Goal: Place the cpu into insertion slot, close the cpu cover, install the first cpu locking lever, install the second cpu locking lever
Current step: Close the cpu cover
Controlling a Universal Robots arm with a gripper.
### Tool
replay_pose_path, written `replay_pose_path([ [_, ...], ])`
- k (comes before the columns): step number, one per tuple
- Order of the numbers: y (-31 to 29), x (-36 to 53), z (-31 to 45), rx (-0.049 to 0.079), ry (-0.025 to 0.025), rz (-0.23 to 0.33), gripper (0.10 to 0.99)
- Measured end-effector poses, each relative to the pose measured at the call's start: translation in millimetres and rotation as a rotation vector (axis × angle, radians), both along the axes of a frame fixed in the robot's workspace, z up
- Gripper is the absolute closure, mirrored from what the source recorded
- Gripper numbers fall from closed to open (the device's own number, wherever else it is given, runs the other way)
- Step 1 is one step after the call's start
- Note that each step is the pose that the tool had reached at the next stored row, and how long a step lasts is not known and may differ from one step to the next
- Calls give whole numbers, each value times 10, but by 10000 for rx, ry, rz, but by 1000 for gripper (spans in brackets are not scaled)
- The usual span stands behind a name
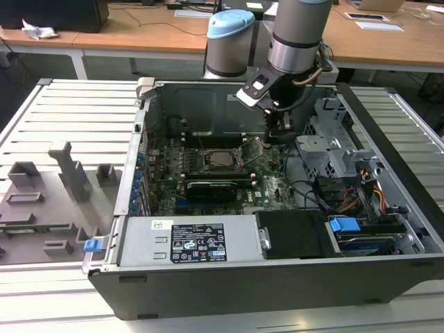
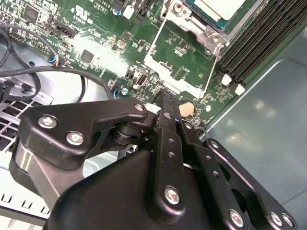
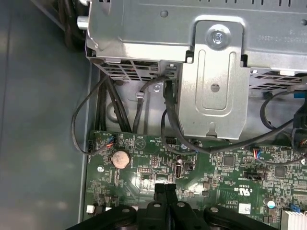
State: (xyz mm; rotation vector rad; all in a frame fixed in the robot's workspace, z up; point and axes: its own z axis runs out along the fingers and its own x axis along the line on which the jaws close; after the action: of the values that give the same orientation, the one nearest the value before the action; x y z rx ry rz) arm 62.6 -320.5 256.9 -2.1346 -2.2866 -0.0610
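Nearest in the exterior view, a grey power supply (image 1: 198, 239) lines the front wall of an open computer case (image 1: 277, 291). Behind it, on the green board (image 1: 208, 191), the cpu (image 1: 222, 159) lies in the insertion slot (image 1: 205, 166) with its pale metal top showing. Just to the exterior view's right of the slot, the gripper (image 1: 281, 130) hangs low over the board's edge. Its black fingers (image 3: 158, 189) are pressed together with nothing between them, near a coin battery (image 3: 121, 158) in the first wrist view. Beyond, the arm (image 1: 298, 35) rises before wooden desks (image 1: 139, 35).
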Motion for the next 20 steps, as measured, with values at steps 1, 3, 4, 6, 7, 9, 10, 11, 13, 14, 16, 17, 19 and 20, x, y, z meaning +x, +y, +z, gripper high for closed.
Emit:
replay_pose_path([
  [1, 0, 2, -8, -4, 0, 0, 980],
  [3, 0, 5, -29, -14, 0, 0, 980],
  [4, 0, 7, -36, -19, 0, 0, 980],
  [6, 0, 7, -51, -22, 0, -1, 980],
  [7, 0, 6, -54, -24, 0, -1, 980],
  [9, 0, -6, -55, -23, 0, 0, 980],
  [10, 0, -12, -55, -23, 0, 0, 980],
  [11, 0, -19, -55, -23, 0, 0, 980],
  [13, 0, -62, -55, -23, 0, 0, 980],
  [14, 0, -80, -55, -22, -1, 0, 980],
  [16, 0, -117, -55, -24, 0, -1, 980],
  [17, -1, -127, -55, -22, -1, -1, 980],
  [19, 0, -142, -56, -22, -1, 0, 980],
  [20, 0, -148, -55, -22, 0, 1, 980],
])
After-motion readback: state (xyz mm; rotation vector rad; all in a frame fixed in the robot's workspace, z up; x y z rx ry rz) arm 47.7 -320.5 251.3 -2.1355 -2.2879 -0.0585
